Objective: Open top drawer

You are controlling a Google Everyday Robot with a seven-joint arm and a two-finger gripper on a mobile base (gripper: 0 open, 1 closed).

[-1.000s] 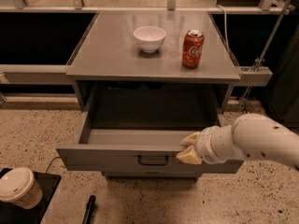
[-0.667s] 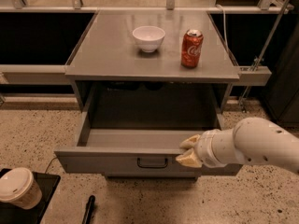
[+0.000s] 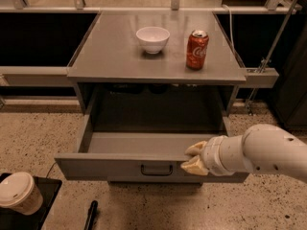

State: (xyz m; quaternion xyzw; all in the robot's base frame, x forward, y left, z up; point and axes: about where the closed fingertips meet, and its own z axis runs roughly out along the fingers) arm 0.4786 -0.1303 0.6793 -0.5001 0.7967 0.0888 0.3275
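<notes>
I count one drawer [image 3: 110,167], and it stands well out from under the table [image 3: 115,61], toward 6 o'clock. Its grey tray is open to view and its flat front is the nearest part to me. It has one black loop handle [image 3: 156,169], at the middle of the front.

I have one gripper [image 3: 195,158], at about 4 o'clock in my view, just to 3 o'clock of the handle and not touching it. Its two tan fingers [image 3: 196,149] pinch the top edge of the drawer front, one lying inside the tray and the other across the front face. The white arm [image 3: 268,155] comes in from 3 o'clock.

On the table there is one white bowl [image 3: 152,39] and one red can [image 3: 197,50]. The can stands upright at 3 o'clock of the bowl, near it but apart. Down at 8 o'clock there is one lidded paper cup [image 3: 19,193] on a dark mat [image 3: 45,205], and one thin black rod [image 3: 90,215] lies on the floor toward 7 o'clock.

Against a second ago, the drawer front sits a little farther toward 6 o'clock, and the gripper has come the same way with it, keeping its hold on the same spot of the edge. Bowl, can and cup lie where they did.
</notes>
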